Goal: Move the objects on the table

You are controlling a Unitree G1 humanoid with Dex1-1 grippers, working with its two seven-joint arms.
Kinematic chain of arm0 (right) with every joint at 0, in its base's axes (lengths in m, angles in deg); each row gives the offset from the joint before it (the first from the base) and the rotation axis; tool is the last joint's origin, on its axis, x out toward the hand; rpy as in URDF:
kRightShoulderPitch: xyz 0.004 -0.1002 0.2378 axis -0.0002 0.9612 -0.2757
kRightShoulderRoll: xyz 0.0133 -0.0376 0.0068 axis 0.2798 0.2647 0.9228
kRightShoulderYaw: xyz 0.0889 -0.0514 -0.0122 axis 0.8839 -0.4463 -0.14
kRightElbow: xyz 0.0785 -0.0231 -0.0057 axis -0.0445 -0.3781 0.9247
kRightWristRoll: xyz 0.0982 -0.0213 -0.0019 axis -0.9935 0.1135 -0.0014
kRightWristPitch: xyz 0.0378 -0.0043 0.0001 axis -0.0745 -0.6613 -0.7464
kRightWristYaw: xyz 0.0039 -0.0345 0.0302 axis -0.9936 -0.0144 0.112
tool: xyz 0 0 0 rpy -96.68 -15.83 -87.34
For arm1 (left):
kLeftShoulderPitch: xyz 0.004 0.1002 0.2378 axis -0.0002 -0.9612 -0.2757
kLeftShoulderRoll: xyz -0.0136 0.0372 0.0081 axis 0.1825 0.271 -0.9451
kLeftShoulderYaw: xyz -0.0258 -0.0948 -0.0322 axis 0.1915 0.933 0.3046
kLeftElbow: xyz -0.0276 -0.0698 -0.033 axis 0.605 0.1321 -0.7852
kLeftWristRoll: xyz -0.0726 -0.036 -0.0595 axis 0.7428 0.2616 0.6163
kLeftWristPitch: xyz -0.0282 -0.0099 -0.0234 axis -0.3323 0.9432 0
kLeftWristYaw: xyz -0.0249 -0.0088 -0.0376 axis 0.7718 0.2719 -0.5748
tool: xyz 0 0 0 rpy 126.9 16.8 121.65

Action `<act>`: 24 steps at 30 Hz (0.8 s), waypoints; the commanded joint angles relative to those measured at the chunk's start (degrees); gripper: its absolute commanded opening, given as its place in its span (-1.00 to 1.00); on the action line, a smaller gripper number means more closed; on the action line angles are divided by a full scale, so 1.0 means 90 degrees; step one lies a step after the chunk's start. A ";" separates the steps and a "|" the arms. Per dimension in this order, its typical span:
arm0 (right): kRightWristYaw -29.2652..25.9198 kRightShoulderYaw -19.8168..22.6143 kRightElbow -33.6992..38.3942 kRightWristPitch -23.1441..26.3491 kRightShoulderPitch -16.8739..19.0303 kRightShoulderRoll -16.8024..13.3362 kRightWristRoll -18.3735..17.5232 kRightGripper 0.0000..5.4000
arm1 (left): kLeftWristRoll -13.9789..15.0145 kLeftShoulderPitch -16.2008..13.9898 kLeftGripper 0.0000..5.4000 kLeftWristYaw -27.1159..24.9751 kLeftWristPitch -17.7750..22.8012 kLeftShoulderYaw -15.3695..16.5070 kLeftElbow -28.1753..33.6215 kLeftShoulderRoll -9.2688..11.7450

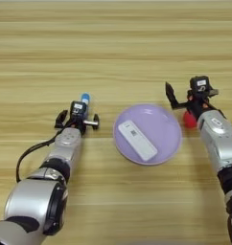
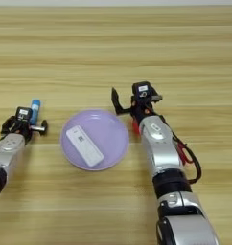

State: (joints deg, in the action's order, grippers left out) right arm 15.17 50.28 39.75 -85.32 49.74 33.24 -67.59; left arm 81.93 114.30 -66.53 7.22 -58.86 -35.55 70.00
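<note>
White bar point(image 1: 137, 139) lies on lilac plate point(image 1: 168, 125); red cube point(image 1: 189, 119) beside it.

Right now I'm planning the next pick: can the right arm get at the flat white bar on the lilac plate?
Probably yes. The right gripper hovers beside the round lilac plate; the flat white bar lies uncovered, nothing between them.

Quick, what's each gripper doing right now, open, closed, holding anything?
Left gripper: open, empty, the short blue tube lying just beyond it.
Right gripper: open, holding nothing, beside the small red cube.
</note>
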 commanded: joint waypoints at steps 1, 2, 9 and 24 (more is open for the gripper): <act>0.0077 -0.0041 0.0159 0.0165 0.0078 0.0070 0.0028 0.99 | 0.0046 0.0043 1.00 -0.0044 0.0232 0.0068 -0.0165 0.0012; 0.0083 -0.0044 0.0177 0.0181 0.0083 0.0077 0.0028 0.99 | 0.0053 0.0045 1.00 -0.0065 0.0266 0.0076 -0.0186 0.0010; 0.0133 -0.0072 0.0275 0.0251 0.0112 0.0123 0.0027 0.99 | 0.0092 0.0076 1.00 -0.0275 0.0456 0.0140 -0.0310 -0.0021; 0.0169 -0.0087 0.0440 0.0372 0.0170 0.0157 0.0020 1.00 | 0.0059 0.0146 0.81 -0.0423 0.0491 0.0156 -0.0381 -0.0056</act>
State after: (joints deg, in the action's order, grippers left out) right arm 16.33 49.57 42.84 -83.11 50.72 34.58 -67.59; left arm 82.66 116.46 -69.78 9.78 -57.26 -37.68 70.04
